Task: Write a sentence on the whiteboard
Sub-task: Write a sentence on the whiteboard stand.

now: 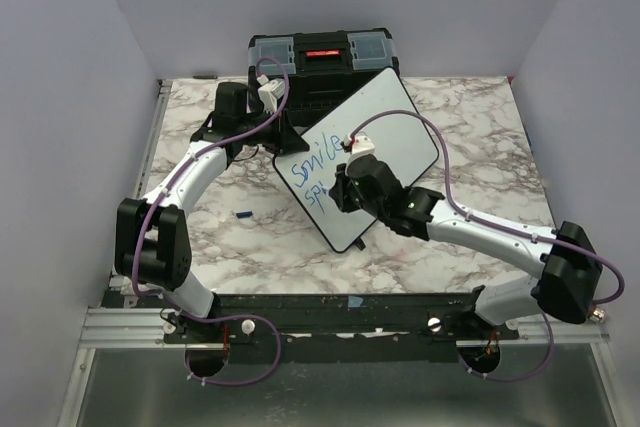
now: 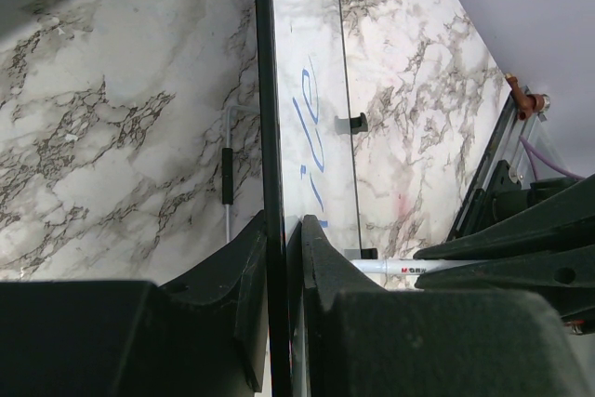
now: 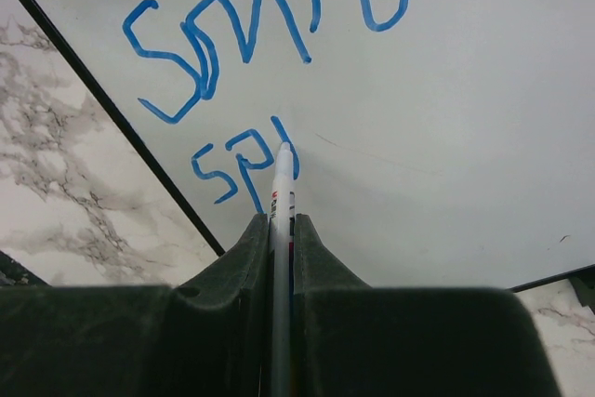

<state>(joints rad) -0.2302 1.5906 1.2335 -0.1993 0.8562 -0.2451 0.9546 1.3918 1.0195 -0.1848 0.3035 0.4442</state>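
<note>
The whiteboard [image 1: 395, 127] lies tilted across the marble table, its far corner near the toolbox. My left gripper [image 1: 284, 139] is shut on its left rim; in the left wrist view the gripper [image 2: 282, 230] pinches the thin black edge, with the white face [image 2: 311, 53] running away from it. The sentence [image 1: 312, 163] reads "Smile" in blue, with "SP" and a further stroke begun below it [image 3: 232, 169]. My right gripper [image 3: 282, 222] is shut on a white marker [image 3: 282, 183] whose tip touches the board [image 3: 446, 137] at that last stroke.
A black toolbox [image 1: 322, 62] stands behind the board at the table's back edge. A small dark blue piece [image 1: 243, 213] lies on the marble left of the board. Grey walls close in the table on three sides; a metal rail [image 1: 130, 327] runs along the front.
</note>
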